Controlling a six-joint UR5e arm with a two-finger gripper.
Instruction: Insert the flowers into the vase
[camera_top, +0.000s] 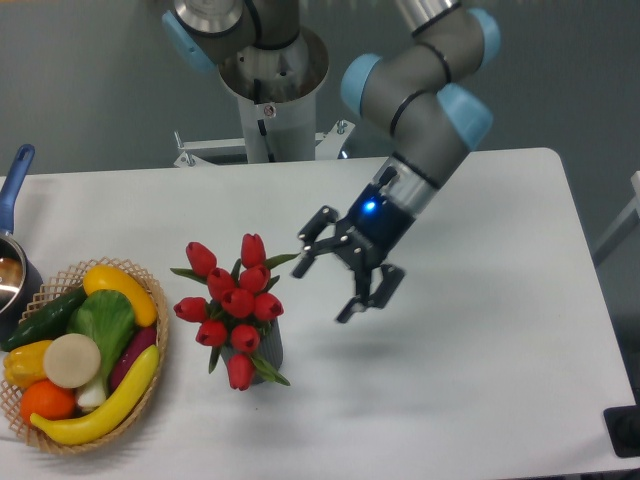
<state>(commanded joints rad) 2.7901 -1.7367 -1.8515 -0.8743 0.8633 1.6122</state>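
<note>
The flowers (233, 303), a bunch of red tulips with green leaves, stand upright in the vase (268, 349), a small dark grey ribbed cylinder on the white table. The blooms spread wider than the vase and hide its mouth. My gripper (327, 280) hangs above the table just right of the flowers, apart from them. Its fingers (312, 232) are spread open and hold nothing.
A wicker basket (160, 340) with colourful fruit and vegetables sits at the front left. A pot with a blue handle (15, 175) stands at the left edge. The arm's base (270, 90) is at the back of the table.
</note>
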